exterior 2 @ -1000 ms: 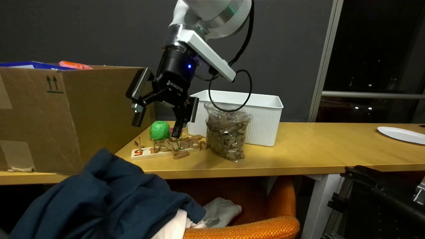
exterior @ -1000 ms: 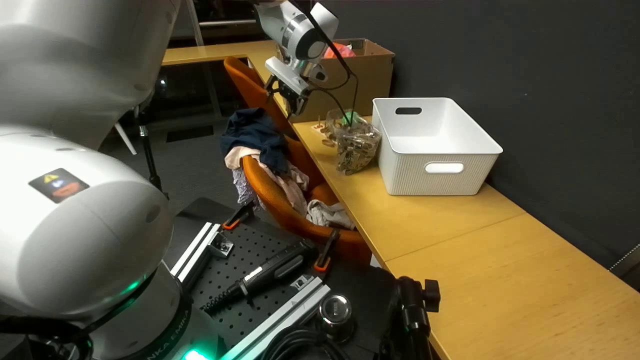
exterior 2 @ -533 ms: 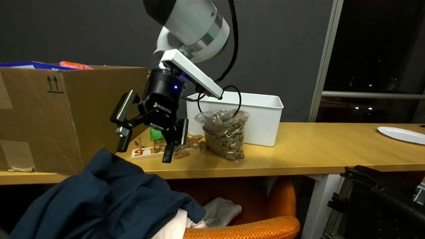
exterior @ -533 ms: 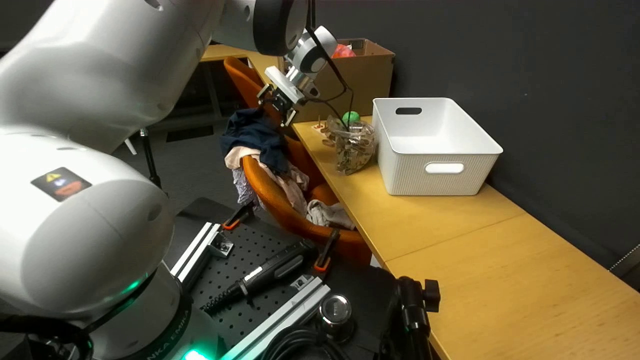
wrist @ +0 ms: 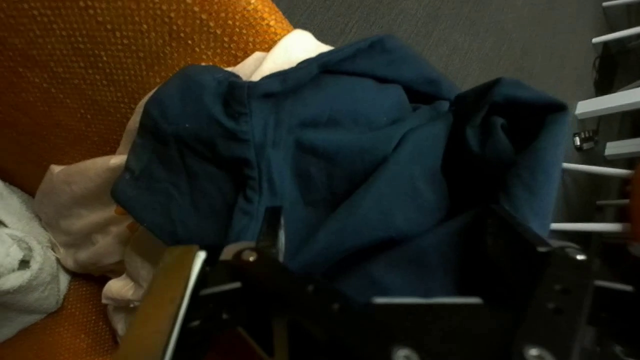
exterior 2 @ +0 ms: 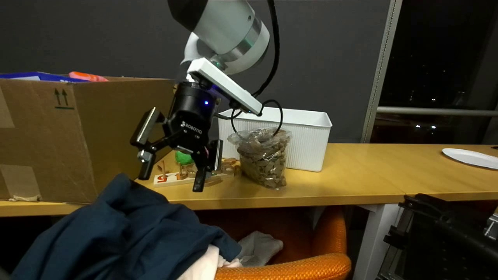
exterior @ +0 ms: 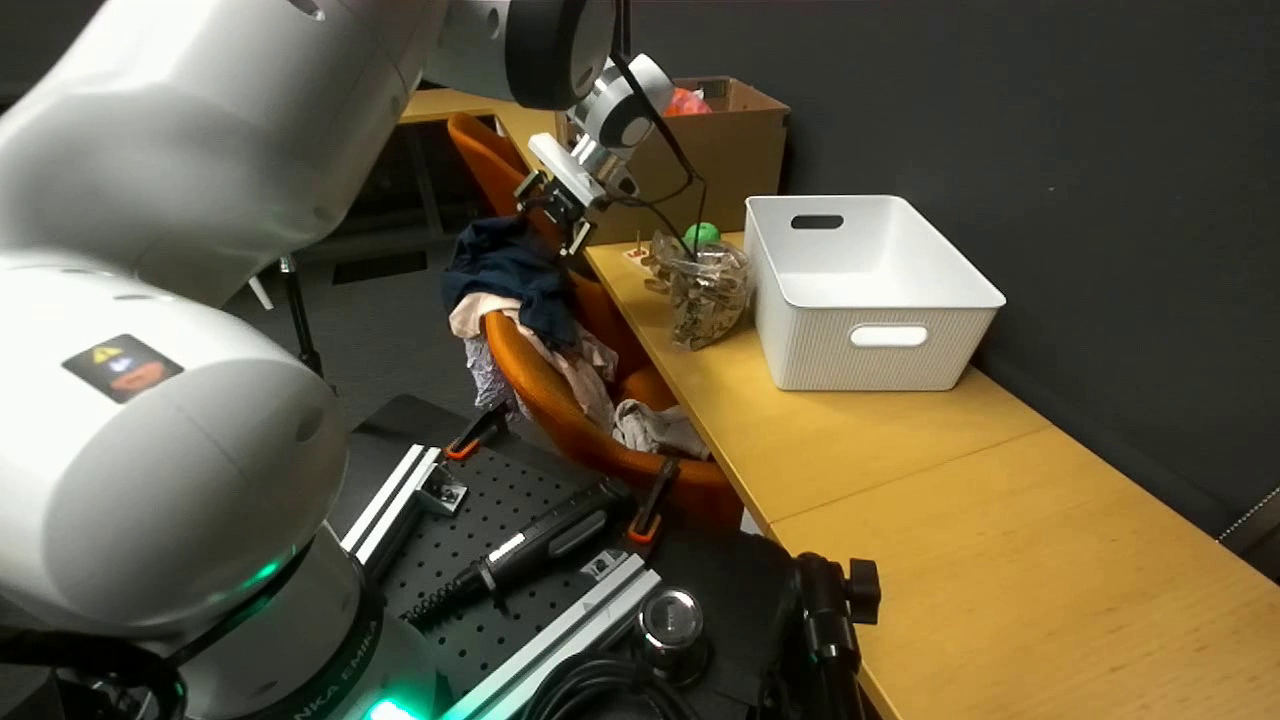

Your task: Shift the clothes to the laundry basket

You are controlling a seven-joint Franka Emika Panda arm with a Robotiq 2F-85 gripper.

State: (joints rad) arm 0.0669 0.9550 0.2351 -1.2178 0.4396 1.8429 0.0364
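Note:
The clothes lie draped over the orange chair: a navy garment point(exterior: 505, 268) on top, which also fills the wrist view point(wrist: 345, 150), with a pale pink-beige piece point(exterior 2: 202, 264) under it. A light grey cloth point(exterior: 655, 428) lies on the seat. The laundry basket point(exterior: 880, 350), white with ribbed outer walls, stands on the table; it also shows in an exterior view point(exterior 2: 307, 144), partly behind a bag. Its visible inside is empty. My gripper point(exterior 2: 172, 183) is open and empty, pointing down above the navy cloth, fingers spread apart in the wrist view point(wrist: 382, 215).
A cardboard box point(exterior 2: 124, 128) stands on the table beside the gripper. A clear bag of brown pieces point(exterior 2: 264, 163), a number board point(exterior 2: 171, 179) and a green ball point(exterior 2: 183, 158) lie before the basket. The orange chair point(exterior: 690, 490) sits against the table edge.
The arm has lowered and shifted toward the clothes, away from the basket, mostly in the first half second; since then it has barely moved. The gripper stays open. Clothes and basket have not moved.

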